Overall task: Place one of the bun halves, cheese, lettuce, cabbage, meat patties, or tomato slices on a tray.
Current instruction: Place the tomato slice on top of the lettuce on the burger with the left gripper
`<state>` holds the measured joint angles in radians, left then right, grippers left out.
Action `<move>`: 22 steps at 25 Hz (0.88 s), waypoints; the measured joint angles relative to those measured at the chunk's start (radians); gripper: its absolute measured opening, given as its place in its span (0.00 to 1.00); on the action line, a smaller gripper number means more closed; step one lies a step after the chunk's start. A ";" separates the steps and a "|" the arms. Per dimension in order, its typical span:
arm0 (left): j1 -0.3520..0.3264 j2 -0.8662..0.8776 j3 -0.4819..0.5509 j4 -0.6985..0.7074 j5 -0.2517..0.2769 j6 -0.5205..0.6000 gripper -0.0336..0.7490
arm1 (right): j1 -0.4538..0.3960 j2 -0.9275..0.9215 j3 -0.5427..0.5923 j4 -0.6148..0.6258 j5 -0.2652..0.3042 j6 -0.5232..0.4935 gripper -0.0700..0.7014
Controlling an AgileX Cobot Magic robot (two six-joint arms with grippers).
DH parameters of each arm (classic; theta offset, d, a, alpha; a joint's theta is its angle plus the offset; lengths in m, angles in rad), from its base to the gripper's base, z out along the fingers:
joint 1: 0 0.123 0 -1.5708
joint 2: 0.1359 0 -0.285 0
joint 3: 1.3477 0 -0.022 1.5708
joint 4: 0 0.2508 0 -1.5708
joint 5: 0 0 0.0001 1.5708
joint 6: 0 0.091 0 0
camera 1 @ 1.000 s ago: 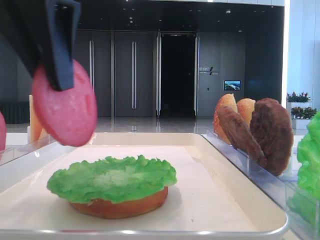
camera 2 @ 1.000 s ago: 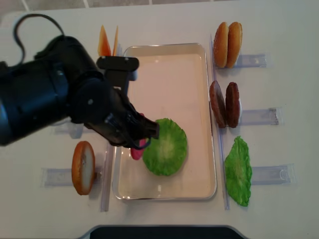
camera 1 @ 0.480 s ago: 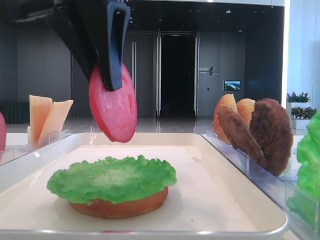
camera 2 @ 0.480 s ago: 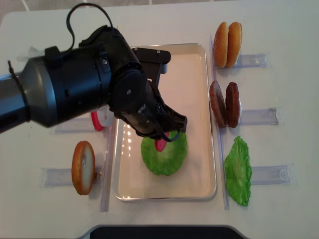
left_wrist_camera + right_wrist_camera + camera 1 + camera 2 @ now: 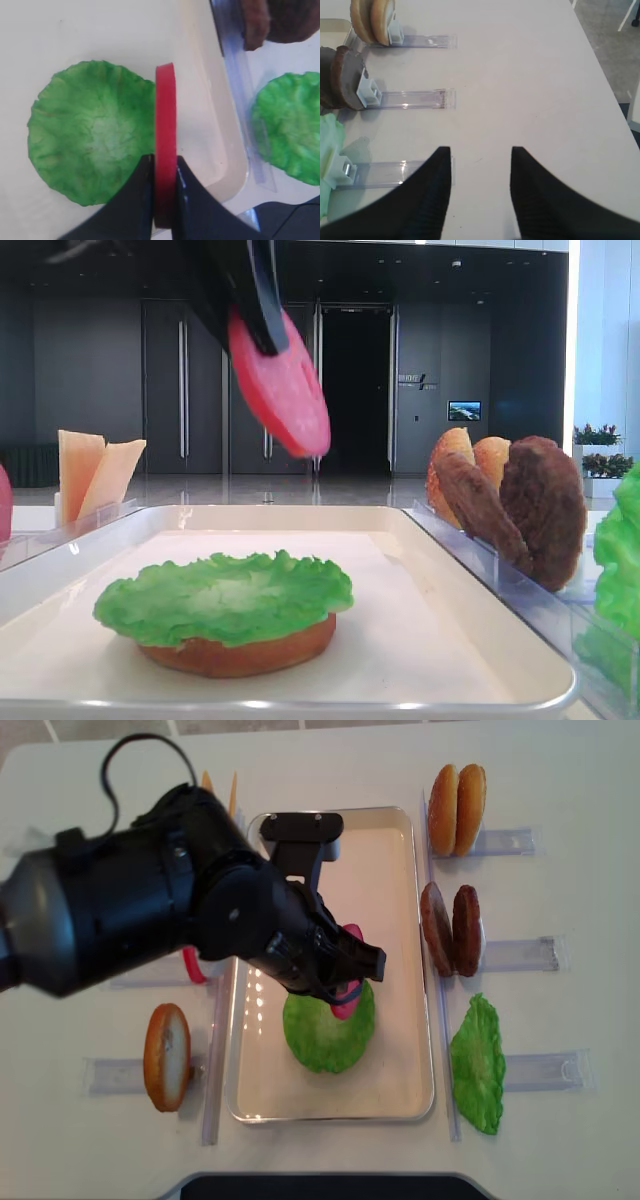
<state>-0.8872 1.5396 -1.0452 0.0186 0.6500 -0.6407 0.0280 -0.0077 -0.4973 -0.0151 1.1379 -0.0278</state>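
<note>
My left gripper is shut on a red tomato slice, which it holds on edge above the white tray. In the low exterior view the tomato slice hangs tilted, well above the lettuce that lies on a bun half in the tray. From overhead the tomato slice is over the back edge of that lettuce. My right gripper stands open over bare table, holding nothing.
Clear holders line both sides of the tray: bun halves, meat patties and a second lettuce leaf on the right, cheese, another tomato slice and a bun half on the left.
The left gripper has carried the tomato slice rightward from the tray's left edge to above the lettuce, and the slice now sits higher and more tilted.
</note>
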 joint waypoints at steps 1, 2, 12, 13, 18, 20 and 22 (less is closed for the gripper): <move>0.007 -0.034 0.029 -0.013 -0.033 0.001 0.10 | 0.000 0.000 0.000 0.000 0.000 0.000 0.48; 0.022 -0.073 0.066 -0.038 -0.071 0.005 0.10 | 0.000 0.000 0.000 0.000 0.000 0.000 0.48; 0.207 -0.212 0.359 -0.993 -0.255 0.836 0.10 | 0.000 0.000 0.000 0.000 0.000 0.000 0.48; 0.222 -0.213 0.375 -1.133 -0.255 0.944 0.10 | 0.000 0.000 0.000 0.000 0.000 0.000 0.48; 0.328 -0.217 0.457 -1.533 -0.194 1.322 0.10 | 0.000 0.000 0.000 0.000 0.000 0.000 0.48; 0.384 -0.217 0.501 -1.604 -0.148 1.397 0.10 | 0.000 0.000 0.000 0.000 0.000 0.000 0.48; 0.434 -0.217 0.543 -1.631 -0.100 1.445 0.10 | 0.000 0.000 0.000 0.000 0.000 0.000 0.48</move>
<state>-0.4535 1.3231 -0.5026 -1.6129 0.5502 0.8046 0.0280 -0.0077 -0.4973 -0.0151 1.1379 -0.0278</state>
